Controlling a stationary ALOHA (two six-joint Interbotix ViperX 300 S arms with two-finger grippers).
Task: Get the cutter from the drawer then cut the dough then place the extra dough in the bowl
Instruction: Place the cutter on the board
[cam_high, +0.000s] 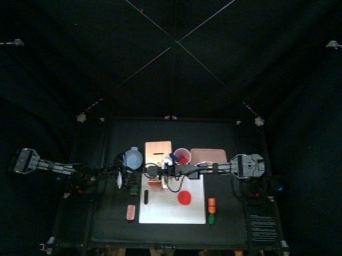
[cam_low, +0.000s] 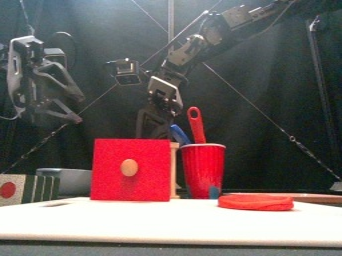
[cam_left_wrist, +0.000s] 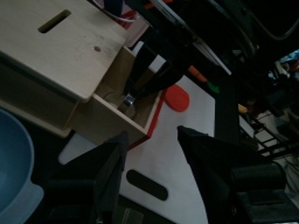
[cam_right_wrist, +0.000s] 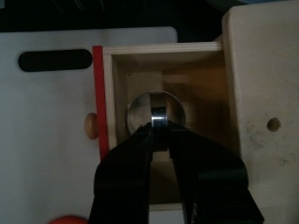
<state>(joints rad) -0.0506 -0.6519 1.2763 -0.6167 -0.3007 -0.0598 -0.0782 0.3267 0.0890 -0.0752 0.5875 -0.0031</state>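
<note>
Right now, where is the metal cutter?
In the right wrist view, the cutter lies inside the open drawer of the box, out over the board; the right gripper has its jaws pinched on it.

- The black table (cam_high: 107, 230) carries everything and fills the booth floor between the curtains.
- A white cutting board (cam_high: 167, 218) lies flat at the middle front, its long edge along the table's front edge.
- A pale wooden box (cam_high: 160, 150) stands just behind the board.
- A blue-grey bowl (cam_high: 134, 158) sits just left of the box.
- A red cup (cam_low: 203, 170) stands right of the box.
- A flat pink tray (cam_high: 210, 156) lies right of the cup.
- Dark green blocks (cam_low: 47, 183) sit beside the board's left edge.
- Small red and green toys (cam_high: 210, 206) lie by the board's right edge.
</note>
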